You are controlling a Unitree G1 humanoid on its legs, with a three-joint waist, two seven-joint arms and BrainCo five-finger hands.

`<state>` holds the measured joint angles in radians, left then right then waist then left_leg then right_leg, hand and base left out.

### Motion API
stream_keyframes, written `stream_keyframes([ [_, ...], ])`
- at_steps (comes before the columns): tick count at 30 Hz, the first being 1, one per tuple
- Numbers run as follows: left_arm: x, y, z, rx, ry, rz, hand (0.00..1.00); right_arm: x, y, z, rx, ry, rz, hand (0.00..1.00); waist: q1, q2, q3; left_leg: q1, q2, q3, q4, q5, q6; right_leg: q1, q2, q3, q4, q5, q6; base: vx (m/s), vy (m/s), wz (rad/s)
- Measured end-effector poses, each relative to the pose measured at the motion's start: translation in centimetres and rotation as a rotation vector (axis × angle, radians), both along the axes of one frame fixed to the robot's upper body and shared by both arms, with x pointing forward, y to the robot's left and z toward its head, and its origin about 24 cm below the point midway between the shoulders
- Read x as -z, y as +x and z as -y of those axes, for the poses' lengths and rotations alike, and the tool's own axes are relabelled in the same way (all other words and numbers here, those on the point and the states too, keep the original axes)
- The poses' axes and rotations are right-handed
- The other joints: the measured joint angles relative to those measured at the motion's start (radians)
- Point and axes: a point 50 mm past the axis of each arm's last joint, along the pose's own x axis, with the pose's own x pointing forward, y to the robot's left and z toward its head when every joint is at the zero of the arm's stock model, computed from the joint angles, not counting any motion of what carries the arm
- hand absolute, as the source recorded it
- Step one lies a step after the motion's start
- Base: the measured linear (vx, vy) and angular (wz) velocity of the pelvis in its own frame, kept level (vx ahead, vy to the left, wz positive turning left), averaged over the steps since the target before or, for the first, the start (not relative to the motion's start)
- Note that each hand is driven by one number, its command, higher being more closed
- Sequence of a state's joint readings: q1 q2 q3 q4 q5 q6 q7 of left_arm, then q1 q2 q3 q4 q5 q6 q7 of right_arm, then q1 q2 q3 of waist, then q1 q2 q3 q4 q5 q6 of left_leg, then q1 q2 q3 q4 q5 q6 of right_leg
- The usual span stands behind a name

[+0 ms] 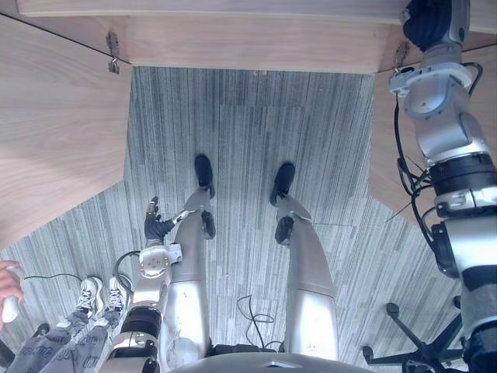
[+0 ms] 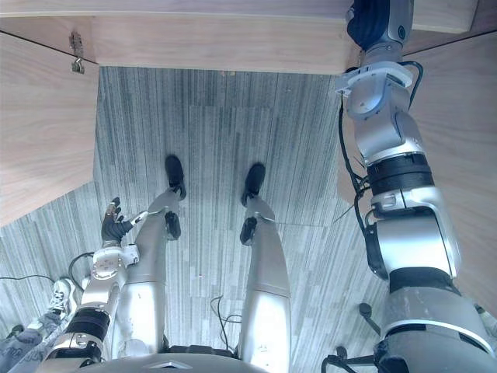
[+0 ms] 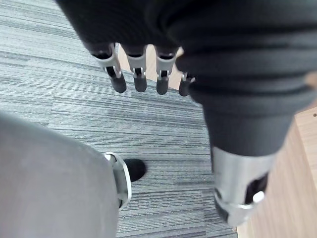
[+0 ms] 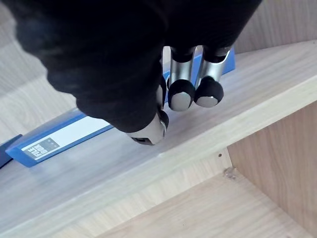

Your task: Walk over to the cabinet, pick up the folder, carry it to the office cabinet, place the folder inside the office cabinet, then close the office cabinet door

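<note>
My right hand (image 4: 143, 74) is reaching up into the office cabinet (image 1: 248, 47), its fingers (image 4: 181, 94) closed over the blue folder (image 4: 59, 139). The folder is lying flat on the pale wooden shelf (image 4: 233, 114). My left hand (image 1: 155, 226) is hanging low on the left above the grey carpet (image 1: 248, 132), fingers straight and empty. The left cabinet door (image 1: 54, 132) is standing open.

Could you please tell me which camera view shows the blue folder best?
The right wrist view: the blue folder lies flat on the wooden shelf right past the right hand. The eye views give the right arm raised to the cabinet; the left wrist view faces the carpet.
</note>
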<state>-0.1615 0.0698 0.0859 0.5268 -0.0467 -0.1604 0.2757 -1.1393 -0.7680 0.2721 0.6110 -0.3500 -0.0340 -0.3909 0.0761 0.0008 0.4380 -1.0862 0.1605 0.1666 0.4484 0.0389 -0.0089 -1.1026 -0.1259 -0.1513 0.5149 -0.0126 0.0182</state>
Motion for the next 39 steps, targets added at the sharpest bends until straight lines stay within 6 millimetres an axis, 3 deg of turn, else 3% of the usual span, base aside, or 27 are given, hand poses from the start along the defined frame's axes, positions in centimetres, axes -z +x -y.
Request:
stream_keyframes([
  [13,-0.3,-0.5,-0.5,-0.024,-0.027,0.039,0.00,-6.6,-0.7,0.0,0.088,-0.070,0.087,1.00,0.007,0.001,0.001,-0.047,0.000,0.023,-0.017,0.003,-0.001,-0.069,-0.011,0.001,0.006,0.004,-0.005,0.00,-0.004,-0.01],
  [20,-0.1,-0.8,-0.7,-0.051,-0.065,0.044,0.00,-8.8,-1.2,0.8,0.145,-0.038,0.120,1.00,0.012,0.002,0.001,-0.049,-0.007,0.023,-0.035,0.006,-0.001,-0.078,-0.016,0.000,0.002,0.004,-0.005,0.00,-0.007,0.02],
  [31,0.2,-1.3,-0.7,-0.076,-0.095,0.047,0.00,-9.8,-1.7,2.2,0.163,0.051,0.139,1.00,0.026,0.006,0.004,-0.049,-0.017,0.024,-0.048,0.014,-0.002,-0.082,-0.027,-0.003,0.006,0.003,-0.004,0.00,-0.004,0.02],
  [39,0.6,-1.4,-0.1,-0.080,-0.123,0.033,0.00,-8.8,-1.1,2.7,0.166,0.108,0.100,1.00,0.028,0.007,0.004,-0.013,-0.032,0.023,-0.048,0.021,0.000,-0.051,-0.042,-0.003,0.026,-0.002,-0.004,-0.01,-0.016,0.05],
])
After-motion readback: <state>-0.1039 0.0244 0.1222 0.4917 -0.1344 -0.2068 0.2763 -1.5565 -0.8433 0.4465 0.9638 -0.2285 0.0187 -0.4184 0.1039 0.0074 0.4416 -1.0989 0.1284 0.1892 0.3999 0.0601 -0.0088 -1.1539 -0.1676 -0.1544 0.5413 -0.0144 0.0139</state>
